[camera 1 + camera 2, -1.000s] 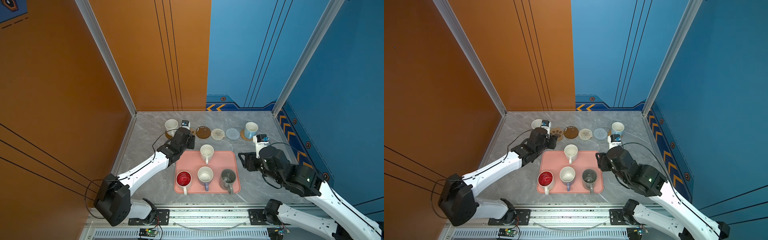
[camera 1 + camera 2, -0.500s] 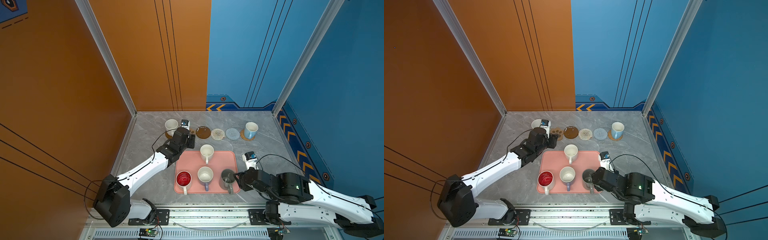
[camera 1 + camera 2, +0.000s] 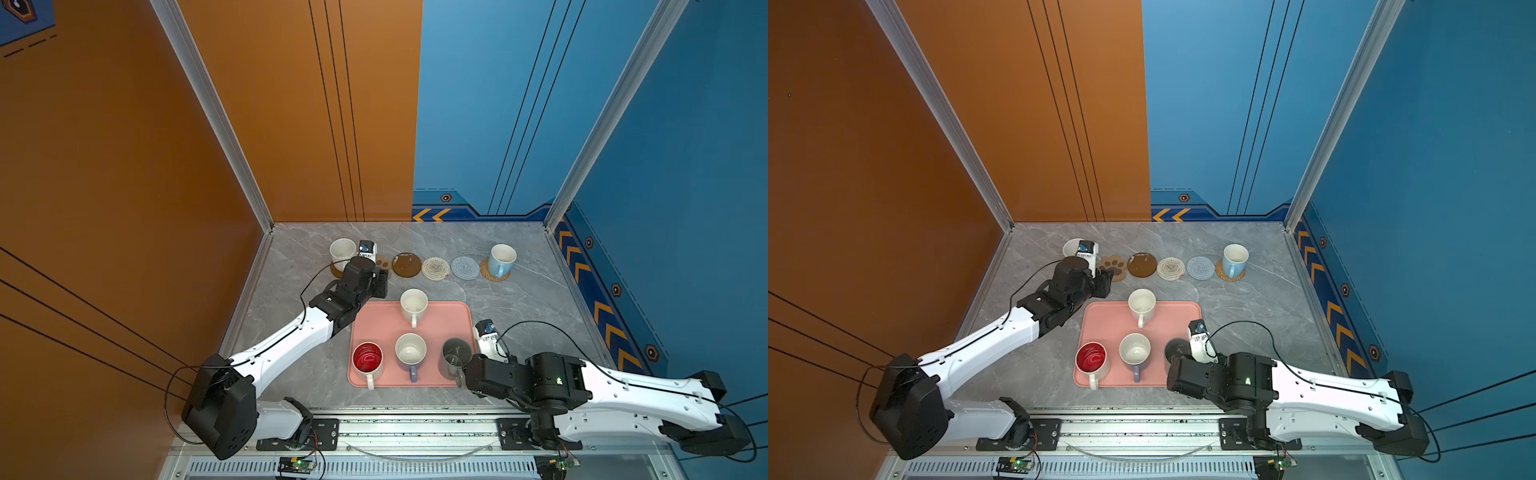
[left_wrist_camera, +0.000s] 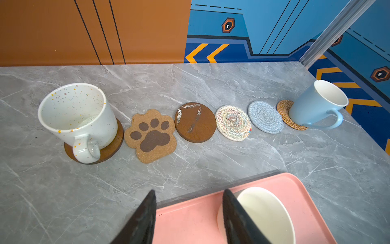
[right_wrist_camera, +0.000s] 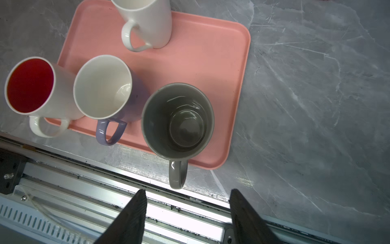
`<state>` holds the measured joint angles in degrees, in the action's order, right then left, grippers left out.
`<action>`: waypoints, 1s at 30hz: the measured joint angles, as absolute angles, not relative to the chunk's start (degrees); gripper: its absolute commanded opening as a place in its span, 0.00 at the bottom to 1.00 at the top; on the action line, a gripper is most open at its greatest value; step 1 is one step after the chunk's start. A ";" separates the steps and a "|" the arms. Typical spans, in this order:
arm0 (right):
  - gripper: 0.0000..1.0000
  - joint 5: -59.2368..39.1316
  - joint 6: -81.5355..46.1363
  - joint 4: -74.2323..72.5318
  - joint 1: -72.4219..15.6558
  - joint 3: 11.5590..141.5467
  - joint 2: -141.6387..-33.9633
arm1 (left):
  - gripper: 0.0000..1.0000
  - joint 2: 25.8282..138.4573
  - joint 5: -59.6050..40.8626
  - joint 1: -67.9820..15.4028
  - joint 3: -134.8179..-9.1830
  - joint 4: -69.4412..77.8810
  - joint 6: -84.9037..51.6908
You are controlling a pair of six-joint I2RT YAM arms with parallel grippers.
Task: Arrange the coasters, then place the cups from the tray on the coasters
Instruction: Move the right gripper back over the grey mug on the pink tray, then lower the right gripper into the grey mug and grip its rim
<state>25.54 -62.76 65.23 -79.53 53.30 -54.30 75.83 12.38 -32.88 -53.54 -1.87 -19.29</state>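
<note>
Six coasters lie in a row at the back: a brown disc (image 4: 109, 147) under a speckled white cup (image 4: 76, 112), a paw-print (image 4: 150, 136), a bare brown disc (image 4: 195, 122), a cream round (image 4: 233, 122), a blue-grey round (image 4: 265, 117) and a rattan round (image 4: 283, 112) under a light blue cup (image 4: 316, 105). The pink tray (image 3: 449, 320) holds a white cup (image 3: 413, 305), a red-inside cup (image 3: 367, 358), a lavender cup (image 3: 410, 351) and a grey cup (image 5: 177, 120). My left gripper (image 4: 188, 202) hangs open over the tray's back left corner. My right gripper (image 5: 187, 202) stands open just short of the grey cup's handle.
The table's front edge and its metal rail (image 5: 105, 190) run right under the right gripper. Orange and blue walls close in the back and both sides. Bare grey tabletop (image 3: 519, 316) lies right of the tray.
The right arm has swung from beside the light blue cup down to the tray's front right corner, by the grey cup. The left arm has stayed put.
</note>
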 measured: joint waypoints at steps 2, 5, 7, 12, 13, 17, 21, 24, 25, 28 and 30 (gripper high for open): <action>0.62 25.54 -64.03 65.34 -79.94 52.16 -54.30 | 0.52 75.72 12.38 -32.80 -53.30 -1.85 -19.33; 0.63 25.34 -65.14 64.71 -80.25 50.43 -54.33 | 0.52 75.70 12.38 -32.51 -53.23 -1.83 -19.51; 0.63 25.32 -65.67 63.72 -80.27 49.25 -54.43 | 0.52 75.70 12.38 -32.40 -53.23 -1.69 -19.55; 0.63 25.30 -65.95 60.53 -80.27 47.37 -56.14 | 0.52 75.57 12.38 -32.25 -53.23 -1.45 -19.97; 0.63 25.28 -65.95 60.14 -80.27 47.29 -56.58 | 0.52 75.50 12.38 -32.25 -53.19 -1.43 -19.97; 0.62 24.93 -65.87 57.54 -80.25 46.74 -58.39 | 0.52 75.13 12.38 -32.23 -52.90 -1.41 -20.40; 0.57 23.66 -65.52 54.13 -79.72 45.39 -59.88 | 0.52 75.09 12.38 -32.23 -52.90 -1.39 -20.60; 0.53 22.65 -65.14 52.62 -78.72 44.84 -61.39 | 0.52 75.09 12.38 -32.18 -52.90 -1.41 -20.60; 0.51 22.52 -64.95 52.21 -78.46 44.77 -61.73 | 0.52 75.09 12.38 -32.18 -52.90 -1.41 -20.60; 0.47 22.24 -64.55 51.40 -77.43 44.64 -62.33 | 0.52 75.09 12.38 -32.18 -52.90 -1.41 -20.60; 0.45 22.06 -64.38 51.27 -76.64 44.47 -62.39 | 0.52 75.09 12.38 -32.18 -52.90 -1.41 -20.60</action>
